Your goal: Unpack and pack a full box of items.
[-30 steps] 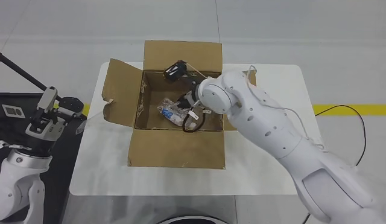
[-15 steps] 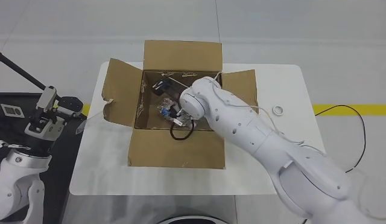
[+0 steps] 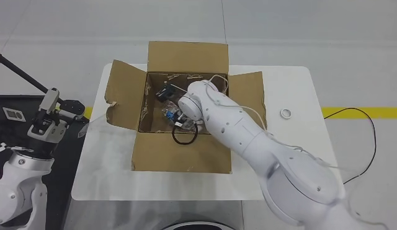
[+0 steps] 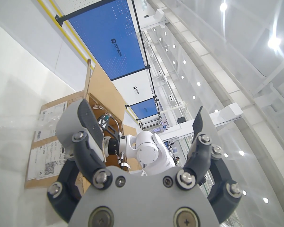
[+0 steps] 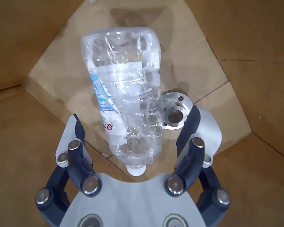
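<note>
Okay, right hand [image 5: 135,116] is down in the box [image 3: 180,154], open, fingers [image 5: 78,128] either side of the crushed clear bottle [image 5: 123,83] on the box floor. Cap end faces the palm, long axis running straight away. Left hand [image 4: 141,107] open too — well apart, off the tabletop [image 3: 279,168]. Label [image 5: 104,93] white-blue, print unreadable.

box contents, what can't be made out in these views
top view: the right arm covers much of the box floor; the black ring shows only in part
right wrist view: the bottle hides part of the metal fitting
top view: the small white ring beside the box is too small to identify
</note>
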